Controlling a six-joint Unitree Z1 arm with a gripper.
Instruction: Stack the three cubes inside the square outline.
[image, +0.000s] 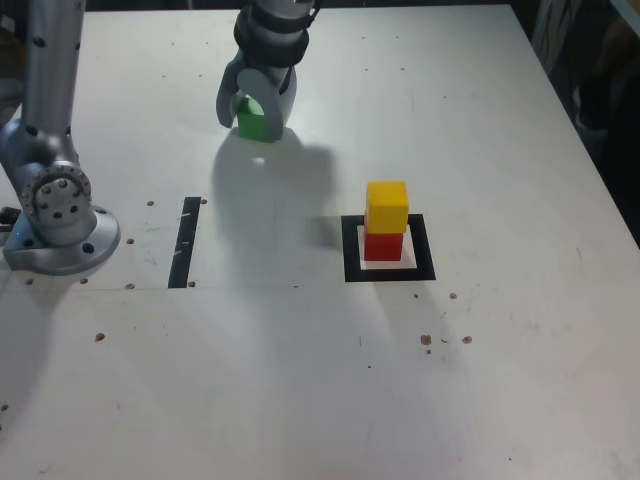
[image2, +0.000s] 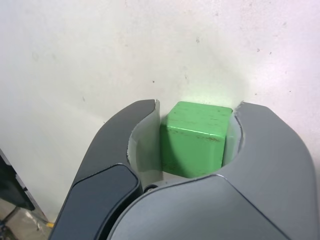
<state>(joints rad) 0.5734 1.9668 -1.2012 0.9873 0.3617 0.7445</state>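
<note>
My gripper (image: 256, 124) is at the far side of the table, shut on the green cube (image: 250, 121). In the wrist view the green cube (image2: 196, 137) fills the gap between the two curved jaws of the gripper (image2: 198, 106), and both jaws press its sides. I cannot tell whether the cube rests on the table or hangs just above it. The yellow cube (image: 387, 205) sits on top of the red cube (image: 383, 245). That stack stands inside the square outline (image: 351, 256), to the exterior view's right of the gripper and nearer the camera.
A straight black tape strip (image: 185, 242) lies at the exterior view's left of the square outline. The arm's grey base (image: 55, 215) stands at the left edge. Small dark specks dot the white table (image: 300, 380). The table's right edge is beyond the stack.
</note>
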